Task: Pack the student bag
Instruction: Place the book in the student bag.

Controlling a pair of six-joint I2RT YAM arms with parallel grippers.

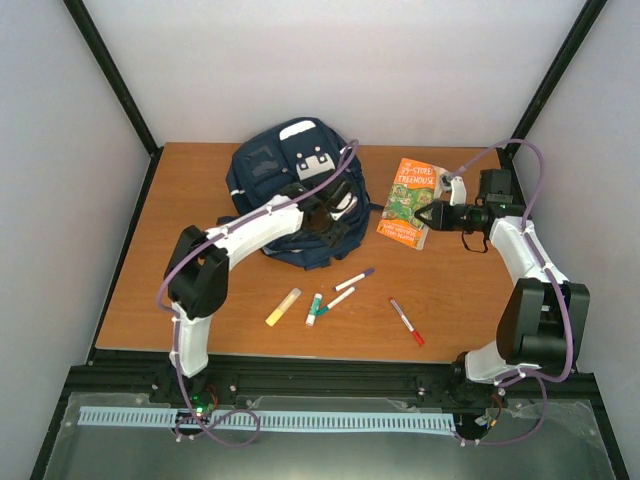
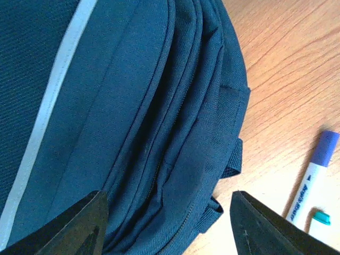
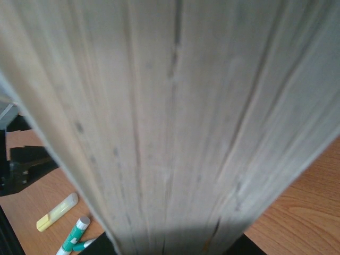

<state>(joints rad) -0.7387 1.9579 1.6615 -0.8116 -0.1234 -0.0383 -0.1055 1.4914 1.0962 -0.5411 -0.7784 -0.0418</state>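
Note:
The navy student bag (image 1: 280,180) lies at the back middle of the table, white patch facing up. My left gripper (image 1: 335,205) hovers open over the bag's right edge. In the left wrist view, its jaws (image 2: 170,212) stand wide apart over the bag's zip seams (image 2: 133,106), holding nothing. My right gripper (image 1: 428,216) is shut on the right edge of an orange paperback book (image 1: 410,195) to the right of the bag. The book's grey page edges (image 3: 170,117) fill the right wrist view, with the right gripper (image 3: 172,248) clamped at the bottom.
Pens lie on the table in front of the bag: a purple-capped marker (image 1: 354,279), a yellow highlighter (image 1: 282,307), a green marker (image 1: 314,309) and a red marker (image 1: 406,321). The purple marker (image 2: 313,175) lies in front of the left gripper. Walls enclose the table.

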